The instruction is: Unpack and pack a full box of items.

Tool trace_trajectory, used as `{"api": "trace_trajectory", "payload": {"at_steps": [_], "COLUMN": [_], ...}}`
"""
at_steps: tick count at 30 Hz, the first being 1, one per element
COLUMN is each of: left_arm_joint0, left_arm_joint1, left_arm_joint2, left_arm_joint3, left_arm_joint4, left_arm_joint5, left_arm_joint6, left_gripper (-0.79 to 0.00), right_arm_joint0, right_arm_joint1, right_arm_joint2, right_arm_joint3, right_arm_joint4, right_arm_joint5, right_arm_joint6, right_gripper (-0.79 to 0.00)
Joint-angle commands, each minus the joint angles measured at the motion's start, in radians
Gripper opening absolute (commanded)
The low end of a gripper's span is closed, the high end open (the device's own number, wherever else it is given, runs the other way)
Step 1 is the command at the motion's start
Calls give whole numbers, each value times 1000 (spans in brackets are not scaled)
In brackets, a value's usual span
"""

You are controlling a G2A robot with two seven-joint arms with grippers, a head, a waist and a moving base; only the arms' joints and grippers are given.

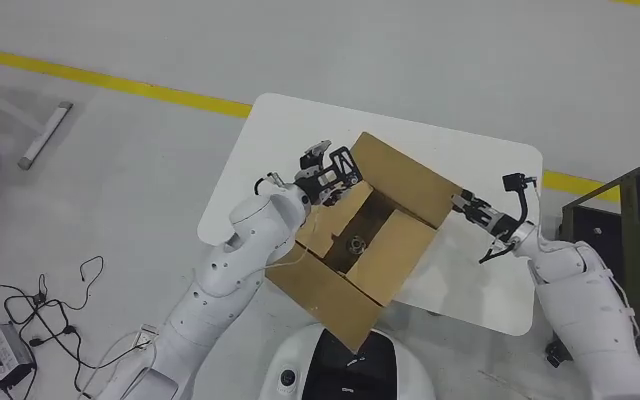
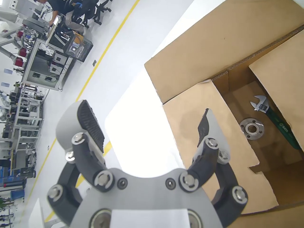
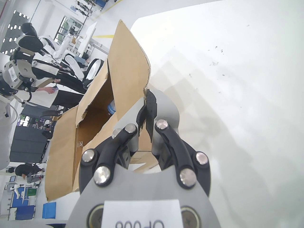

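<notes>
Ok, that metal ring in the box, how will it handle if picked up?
The metal ring looks like thick steel, so probably rigid and heavy for its size. Lying flat on the box floor, it shouldn't roll, but its smooth rim may slip when pinched.

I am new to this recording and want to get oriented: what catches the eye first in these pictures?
An open cardboard box stands on the white table, its flaps spread out. Inside lie an adjustable wrench with a green handle and a metal flange beside it. The right gripper pinches the corner of one flap, while the left gripper hangs open above the opposite side.
</notes>
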Motion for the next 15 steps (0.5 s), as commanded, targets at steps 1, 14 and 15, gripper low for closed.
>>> {"api": "trace_trajectory", "payload": {"at_steps": [1, 14, 15], "left_arm_joint0": [-2, 19, 23], "left_arm_joint1": [0, -2, -3], "left_arm_joint2": [5, 8, 6], "left_arm_joint3": [5, 21, 19], "left_arm_joint4": [-5, -64, -74], "left_arm_joint5": [-31, -56, -55], "left_arm_joint6": [-5, -63, -65], "left_gripper": [0, 0, 0], "right_arm_joint0": [5, 30, 30], "right_arm_joint1": [-2, -18, -18], "right_arm_joint2": [-8, -55, -56], "right_arm_joint3": [15, 88, 92], "right_arm_joint4": [-4, -19, -21], "right_arm_joint5": [-3, -38, -39], "right_arm_joint6": [-2, -13, -18], "right_gripper": [-785, -785, -785]}}
